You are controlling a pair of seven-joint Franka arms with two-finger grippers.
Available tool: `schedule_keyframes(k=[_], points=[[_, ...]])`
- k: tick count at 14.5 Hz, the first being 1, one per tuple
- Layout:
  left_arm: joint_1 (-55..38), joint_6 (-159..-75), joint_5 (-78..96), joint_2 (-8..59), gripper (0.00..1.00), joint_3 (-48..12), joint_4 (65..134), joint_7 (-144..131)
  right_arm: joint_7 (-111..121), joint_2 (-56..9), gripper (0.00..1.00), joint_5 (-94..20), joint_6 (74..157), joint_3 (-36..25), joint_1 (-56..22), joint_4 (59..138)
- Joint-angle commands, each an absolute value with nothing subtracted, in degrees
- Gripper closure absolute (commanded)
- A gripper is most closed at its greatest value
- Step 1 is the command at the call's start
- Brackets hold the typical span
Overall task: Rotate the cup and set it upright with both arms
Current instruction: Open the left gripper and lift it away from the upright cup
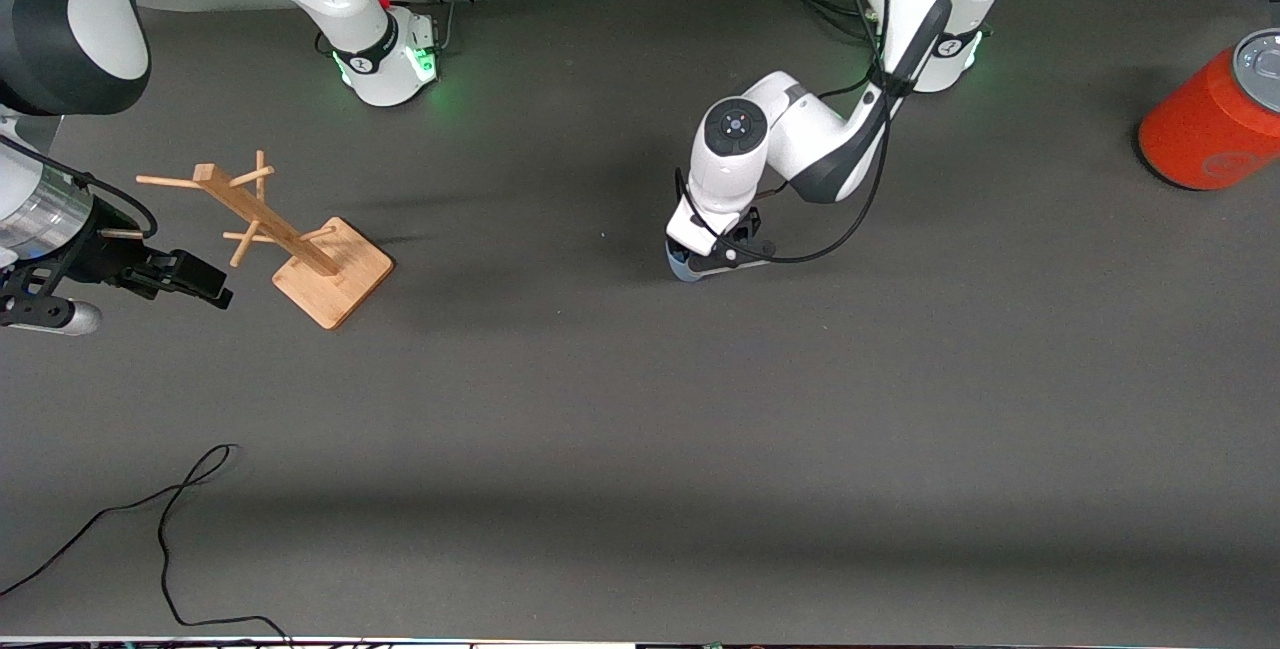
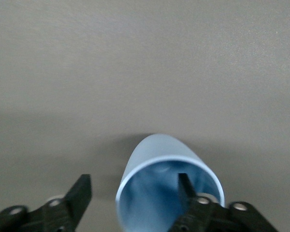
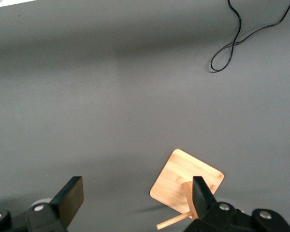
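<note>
Clearly unfinished, the cup (image 2: 166, 193) stood upright on the table (image 1: 640, 429), the left claw (image 2: 135, 203) spread astride its rim, while the right claw (image 3: 135, 203), spread, waited over the wooden rack (image 1: 300, 239).

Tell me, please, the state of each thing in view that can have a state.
Blue cup: standing upright, one finger inside its mouth.
Left end effector: open, straddling the cup's rim.
Right end effector: open, waiting above the wooden rack.
Wooden rack: upright, nothing on its pegs.
Orange can: standing upright.
</note>
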State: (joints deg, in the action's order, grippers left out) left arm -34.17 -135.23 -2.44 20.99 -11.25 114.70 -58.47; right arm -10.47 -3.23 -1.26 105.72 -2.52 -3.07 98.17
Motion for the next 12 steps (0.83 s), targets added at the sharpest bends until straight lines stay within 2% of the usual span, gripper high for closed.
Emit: schedule_keyframes(k=[1, 4, 7, 10, 12], points=[[-33.84, -122.91, 0.86, 12.68, 0.00, -11.34, 112.16, -56.70, -9.14, -3.43, 0.00, -1.23, 105.47, -2.72, -3.34, 97.38], [-30.96, -108.86, 5.18, 5.64, 0.00, -9.67, 106.29, -50.29, -9.14, -3.60, 0.00, -1.23, 105.47, -2.64, -3.34, 97.30], [-23.49, -94.79, 6.24, 3.08, 0.00, -9.49, 98.99, -41.34, -9.14, -3.60, 0.00, -1.23, 105.47, -2.64, -3.34, 97.29], [-17.34, -87.65, 5.54, 1.41, 0.00, -8.88, 95.19, -33.51, -9.23, -3.60, 0.00, -1.23, 105.47, -2.64, -3.34, 97.29], [-12.59, -85.17, 5.10, -0.60, 0.00, -8.62, 95.01, -26.14, -9.23, -3.52, 0.00, -1.23, 105.47, -2.64, -3.34, 97.29]])
